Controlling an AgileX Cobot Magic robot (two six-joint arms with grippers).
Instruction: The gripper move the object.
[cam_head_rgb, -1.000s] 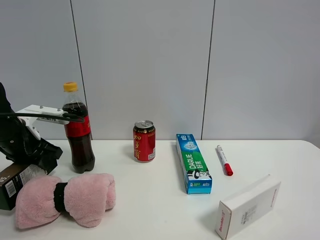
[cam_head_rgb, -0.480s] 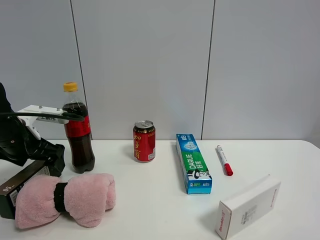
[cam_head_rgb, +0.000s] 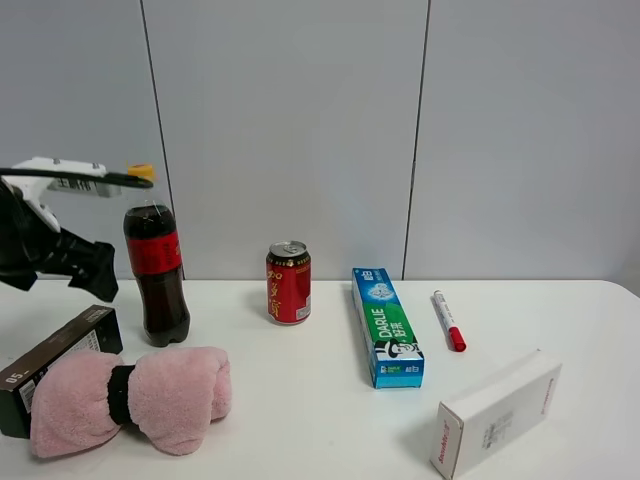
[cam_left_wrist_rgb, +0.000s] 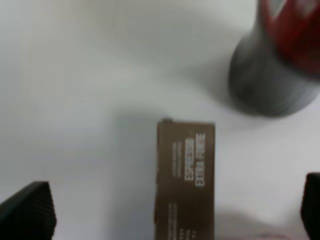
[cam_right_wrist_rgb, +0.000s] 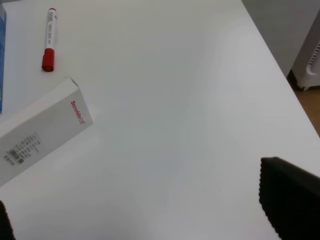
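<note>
The dark brown carton (cam_head_rgb: 58, 358) lies flat on the white table at the far left, its near part behind a pink plush bow (cam_head_rgb: 130, 398). My left gripper (cam_head_rgb: 90, 272) hangs open and empty above the carton's far end, clear of it. In the left wrist view the carton (cam_left_wrist_rgb: 185, 177) lies between and below the two wide-apart black fingertips (cam_left_wrist_rgb: 29, 210) of the left gripper (cam_left_wrist_rgb: 170, 209). My right gripper (cam_right_wrist_rgb: 147, 212) is open and empty over bare table, out of the exterior high view.
A cola bottle (cam_head_rgb: 156, 262) stands just right of the left gripper and shows in the left wrist view (cam_left_wrist_rgb: 275, 65). A red can (cam_head_rgb: 288, 282), a toothpaste box (cam_head_rgb: 386, 326), a red marker (cam_head_rgb: 448, 320) and a white carton (cam_head_rgb: 497, 412) lie further right. The table edge (cam_right_wrist_rgb: 280, 75) is near the right gripper.
My left gripper let go of the brown carton and rose straight up. The carton shifted slightly right and now rests on the table.
</note>
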